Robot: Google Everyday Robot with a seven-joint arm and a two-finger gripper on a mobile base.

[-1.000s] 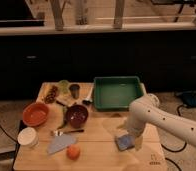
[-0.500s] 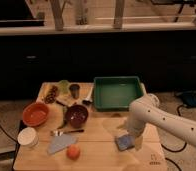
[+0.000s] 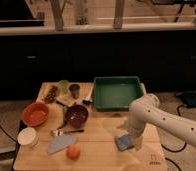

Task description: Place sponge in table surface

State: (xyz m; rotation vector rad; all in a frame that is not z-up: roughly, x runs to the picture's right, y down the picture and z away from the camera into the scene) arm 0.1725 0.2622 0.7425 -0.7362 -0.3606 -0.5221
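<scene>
Your sponge (image 3: 124, 142) lies flat on the table surface (image 3: 98, 132), toward its right front, just in front of the green tray (image 3: 116, 92) and well apart from the dark bowl (image 3: 76, 115), the orange bowl (image 3: 35, 113) and the orange fruit (image 3: 73, 152). It looks roughly square, so no long axis stands out; its edges sit slightly skewed to the table's front edge. The gripper (image 3: 133, 136) is right at the sponge's right side, apparently touching it, with the white arm (image 3: 163, 120) reaching in from the right. You cannot tell whether the fingers are parted or clamped on the sponge. By my reading you are at the release step: let go if you have not, then lift straight up so the pad does not drag.
</scene>
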